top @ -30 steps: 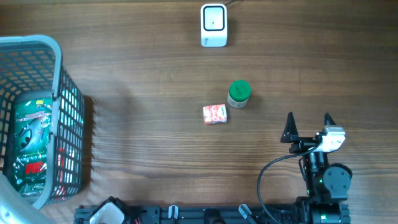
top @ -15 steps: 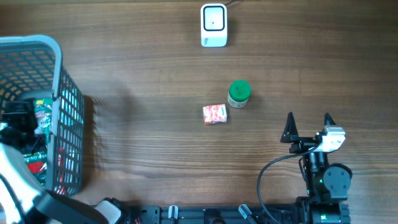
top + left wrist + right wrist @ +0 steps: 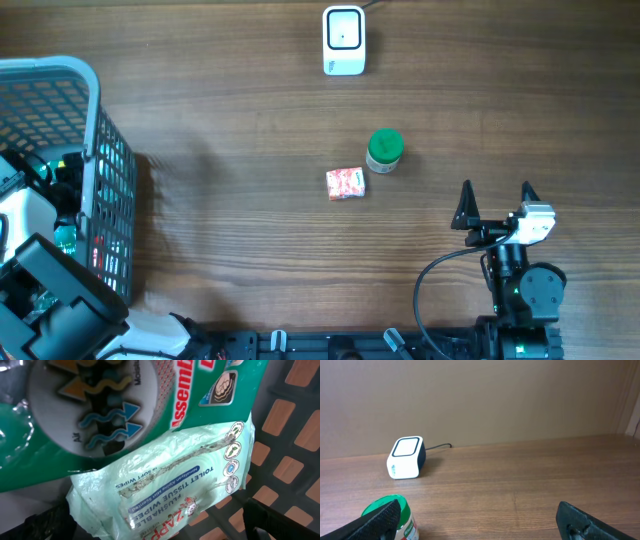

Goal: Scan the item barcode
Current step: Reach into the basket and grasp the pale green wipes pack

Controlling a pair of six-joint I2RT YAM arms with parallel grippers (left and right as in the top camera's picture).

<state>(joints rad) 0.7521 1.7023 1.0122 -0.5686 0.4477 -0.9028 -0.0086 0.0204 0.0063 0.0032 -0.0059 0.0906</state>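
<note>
The white barcode scanner (image 3: 343, 40) stands at the far edge of the table, and also shows in the right wrist view (image 3: 406, 457). My left arm (image 3: 30, 220) reaches down into the grey basket (image 3: 95, 120). There my left gripper (image 3: 160, 530) is open, its dark fingers (image 3: 270, 520) on either side of a pale green pack of toilet tissue wipes (image 3: 185, 485). A larger green bag (image 3: 125, 405) lies over the pack. My right gripper (image 3: 497, 200) stands open and holds nothing.
A green-lidded jar (image 3: 385, 150) and a small red packet (image 3: 345, 183) sit mid-table, left of and beyond the right gripper. The jar (image 3: 390, 517) is just ahead of the right gripper's left finger. Basket walls surround the left gripper.
My left arm has come in from the lower left and dropped into the basket, covering the items there. The right arm, jar, packet and scanner have not moved.
</note>
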